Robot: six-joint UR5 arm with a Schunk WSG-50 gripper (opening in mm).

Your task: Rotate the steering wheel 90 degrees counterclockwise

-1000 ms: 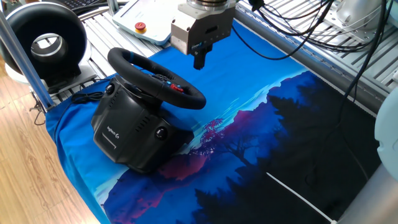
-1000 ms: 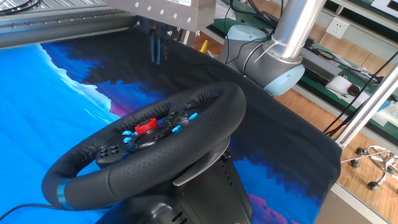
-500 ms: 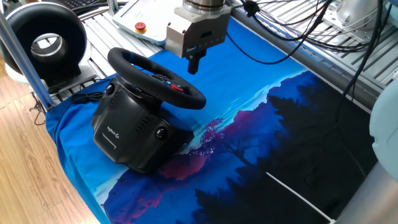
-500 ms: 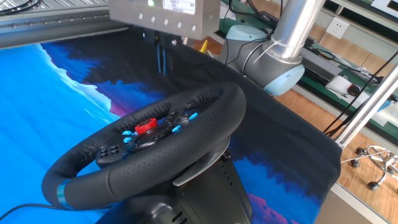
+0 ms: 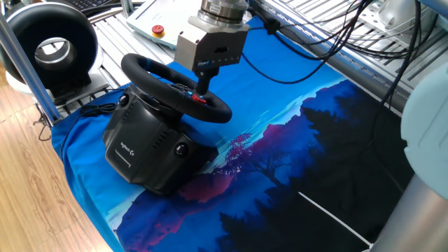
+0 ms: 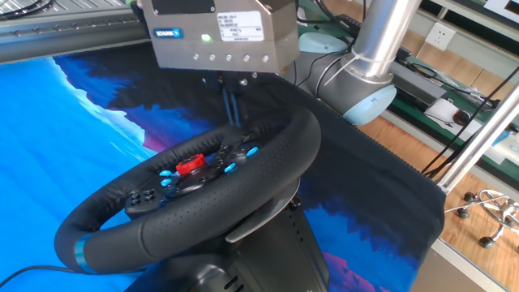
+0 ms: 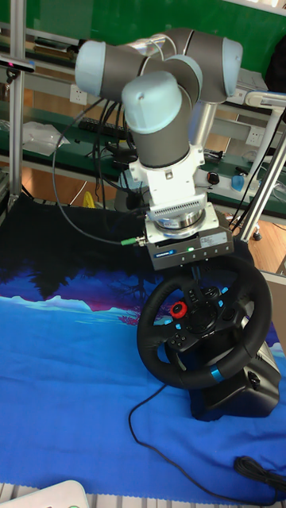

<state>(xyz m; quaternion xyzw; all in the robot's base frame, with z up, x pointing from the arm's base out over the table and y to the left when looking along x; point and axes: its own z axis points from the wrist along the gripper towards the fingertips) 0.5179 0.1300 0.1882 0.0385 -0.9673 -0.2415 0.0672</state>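
Note:
The steering wheel point(image 5: 175, 85) is a black rim tilted on a bulky black base point(image 5: 143, 148) at the left of the blue mat. Its hub carries a red button point(image 6: 190, 163) and small blue ones. A blue stripe marks the rim point(image 6: 79, 253), low on it in the tall fixed view point(image 7: 214, 373). My gripper point(image 5: 204, 88) hangs from the arm right over the wheel's far upper rim. Its thin dark fingers point(image 6: 231, 101) are shut together with nothing between them, their tips just above the rim by the hub point(image 7: 193, 279).
A black ring-shaped device with a white centre point(image 5: 52, 47) stands at the back left behind a metal post point(image 5: 26, 61). A white pendant with a red button point(image 5: 159, 29) lies behind the wheel. A black cable point(image 5: 94, 108) trails off the base. The mat's front-left edge point(image 5: 84, 203) overhangs the floor.
The gripper has moved left and down, from over the mat beside the wheel to right above the wheel's far rim. The wheel itself has not turned.

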